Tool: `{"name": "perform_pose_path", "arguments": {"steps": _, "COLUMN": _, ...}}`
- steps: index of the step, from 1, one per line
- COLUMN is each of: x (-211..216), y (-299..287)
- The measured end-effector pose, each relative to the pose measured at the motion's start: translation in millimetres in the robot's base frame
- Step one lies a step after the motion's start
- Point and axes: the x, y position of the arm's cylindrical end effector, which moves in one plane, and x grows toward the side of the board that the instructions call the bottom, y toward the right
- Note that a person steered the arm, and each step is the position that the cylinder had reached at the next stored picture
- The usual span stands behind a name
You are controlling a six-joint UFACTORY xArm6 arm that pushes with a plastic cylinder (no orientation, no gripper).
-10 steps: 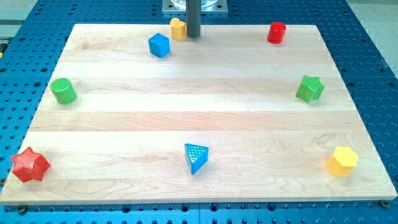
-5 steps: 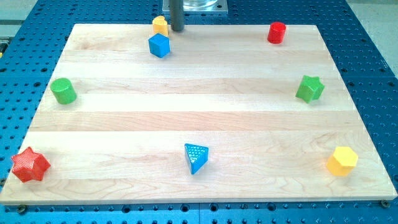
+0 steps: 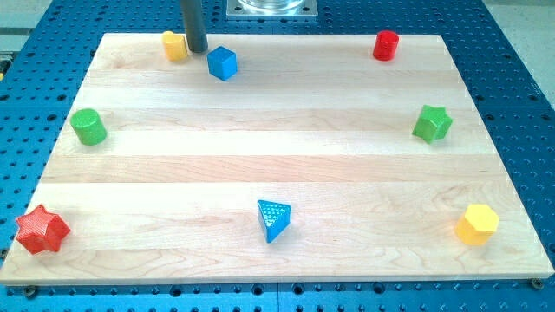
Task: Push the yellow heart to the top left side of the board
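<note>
The yellow heart [image 3: 175,45] lies near the board's top edge, left of centre. My tip [image 3: 197,49] stands right against the heart's right side. The blue cube [image 3: 222,62] sits just right of and slightly below my tip, apart from it.
A red cylinder [image 3: 386,45] is at the top right. A green star [image 3: 432,123] is at the right, a yellow hexagon [image 3: 478,224] at the bottom right. A blue triangle [image 3: 274,219] is at bottom centre, a red star [image 3: 41,230] at bottom left, a green cylinder [image 3: 88,126] at left.
My tip has slid left along the top edge, pushing the yellow heart left past the blue cube. The blue cube has stayed put.
</note>
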Motion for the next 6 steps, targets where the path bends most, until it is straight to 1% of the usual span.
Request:
{"name": "perform_pose_path", "arguments": {"steps": 2, "x": 1.8, "y": -60.3}}
{"name": "perform_pose_path", "arguments": {"steps": 3, "x": 2.0, "y": -67.6}}
{"name": "perform_pose_path", "arguments": {"steps": 6, "x": 2.0, "y": -39.1}}
